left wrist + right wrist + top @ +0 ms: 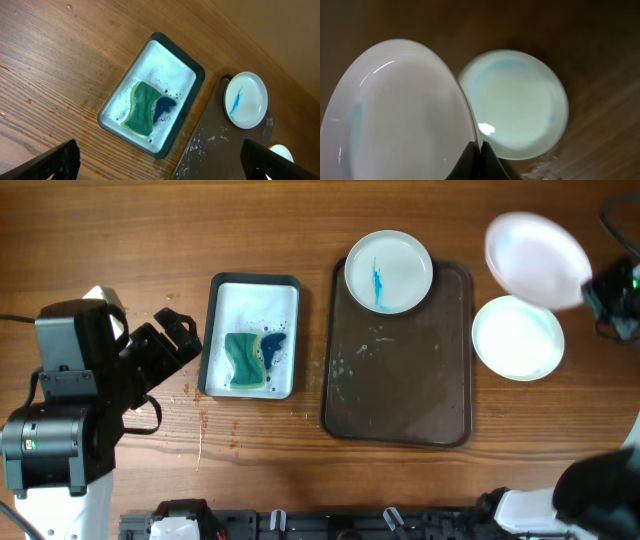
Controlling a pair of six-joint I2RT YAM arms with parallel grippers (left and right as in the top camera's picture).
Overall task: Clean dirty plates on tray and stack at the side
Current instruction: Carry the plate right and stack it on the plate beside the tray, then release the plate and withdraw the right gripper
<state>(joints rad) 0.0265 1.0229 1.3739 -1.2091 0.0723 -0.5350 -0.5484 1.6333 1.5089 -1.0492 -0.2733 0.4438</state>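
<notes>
Plate (395,115) rim between right fingers (464,165)

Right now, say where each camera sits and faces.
Overhead: above the table, straight down at the tray; left gripper, right gripper show.
Left wrist: angled down at the sponge basin; open fingers at bottom.
Right wrist: faces down past the held plate, pinched by its fingers, to the side plate.
Overhead and left wrist share the blue-smeared plate.

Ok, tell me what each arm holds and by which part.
Right gripper pinches a white plate by its rim. Left gripper holds nothing, jaws open.
</notes>
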